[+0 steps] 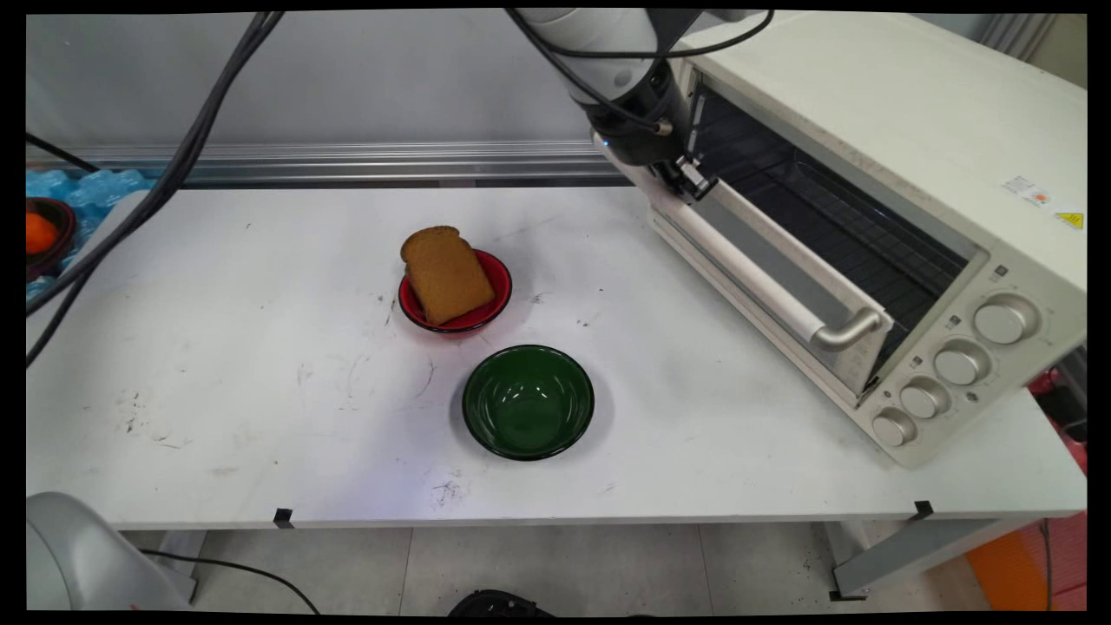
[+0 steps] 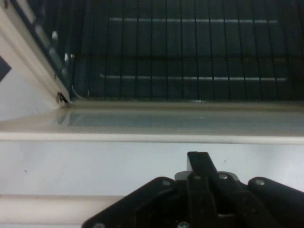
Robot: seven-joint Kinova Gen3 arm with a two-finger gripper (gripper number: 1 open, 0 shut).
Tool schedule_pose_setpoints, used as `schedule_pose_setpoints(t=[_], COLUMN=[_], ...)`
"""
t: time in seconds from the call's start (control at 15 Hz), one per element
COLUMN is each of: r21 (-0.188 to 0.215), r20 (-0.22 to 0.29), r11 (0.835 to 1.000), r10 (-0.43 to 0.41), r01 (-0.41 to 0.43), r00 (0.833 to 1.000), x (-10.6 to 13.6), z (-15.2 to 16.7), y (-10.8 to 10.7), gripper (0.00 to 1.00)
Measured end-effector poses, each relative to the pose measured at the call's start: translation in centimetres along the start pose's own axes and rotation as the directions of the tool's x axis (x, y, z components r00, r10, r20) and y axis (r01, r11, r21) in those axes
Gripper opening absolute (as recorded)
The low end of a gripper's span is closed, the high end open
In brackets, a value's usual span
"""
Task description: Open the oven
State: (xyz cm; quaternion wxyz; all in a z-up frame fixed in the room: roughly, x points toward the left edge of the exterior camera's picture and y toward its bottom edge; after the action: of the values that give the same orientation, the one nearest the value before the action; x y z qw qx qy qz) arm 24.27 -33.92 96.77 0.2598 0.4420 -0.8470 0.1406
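My gripper (image 1: 687,180) is at the far end of the toaster oven's (image 1: 911,130) half-lowered door (image 1: 764,260), right at the door's upper edge. In the hand view its two fingertips (image 2: 199,164) are pressed together with nothing between them, just over the door's pale edge (image 2: 142,137). The cream handle bar (image 2: 42,209) runs below it. Beyond the door's glass, the wire rack (image 2: 190,76) shows inside the dark oven. The door's handle (image 1: 781,291) runs along its outer face to a metal bracket at the near end.
A slice of brown bread (image 1: 444,273) lies on a red plate (image 1: 496,269) in the middle of the table. An empty green bowl (image 1: 528,401) stands in front of it. Several knobs (image 1: 959,362) line the oven's front. A dark bowl with an orange thing (image 1: 39,233) is at the far left.
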Motion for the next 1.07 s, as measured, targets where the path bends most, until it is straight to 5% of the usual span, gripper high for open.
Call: schedule_pose_setpoints(t=[1.07], r21=[-0.045], r20=[0.042], r11=[0.999], r10=[0.013], r01=[-0.011], r00=[0.999], x=[-4.9], z=[1.5], y=[-0.6], gripper=[0.00])
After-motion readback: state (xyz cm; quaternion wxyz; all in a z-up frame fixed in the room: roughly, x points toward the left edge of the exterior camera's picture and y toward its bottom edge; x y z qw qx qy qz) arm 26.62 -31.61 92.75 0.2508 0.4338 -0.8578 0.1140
